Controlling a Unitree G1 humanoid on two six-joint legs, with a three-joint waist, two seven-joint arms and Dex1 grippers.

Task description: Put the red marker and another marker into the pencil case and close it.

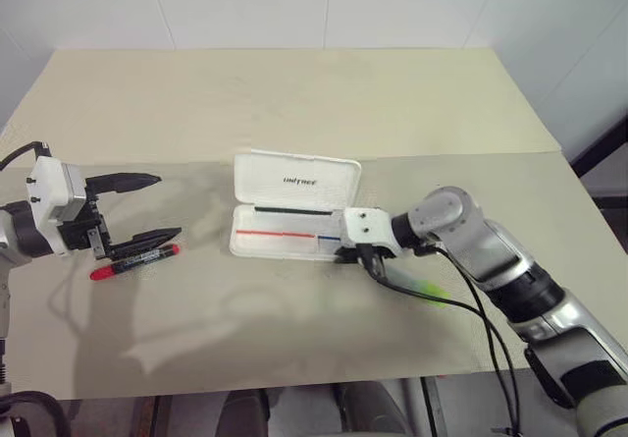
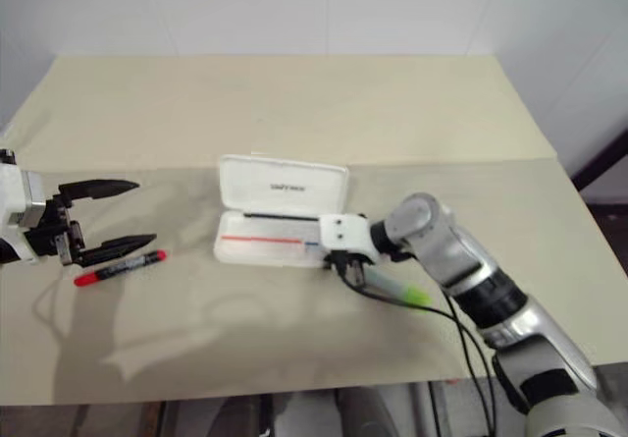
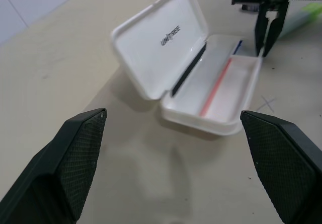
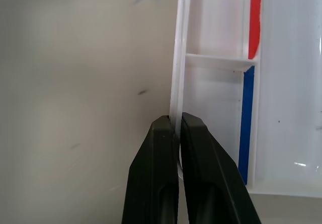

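Your right tool (image 4: 177, 126) was pinching the thin front wall of the pencil case (image 1: 294, 216) — light, stiff, slippery plastic — while your left tool (image 1: 137, 206) stood spread.

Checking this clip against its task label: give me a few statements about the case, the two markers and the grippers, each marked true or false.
1. The pencil case lies open with its lid up. True.
2. The red marker is inside the case. False: it lies on the table, beside the left gripper.
3. The right gripper is shut on the case's front wall. True: the wrist view shows the thin white rim pinched between its fingers.
4. The left gripper holds the red marker. False: its fingers stand wide open and hold nothing.
5. The green marker is in the case. False: it lies on the table under the right arm.
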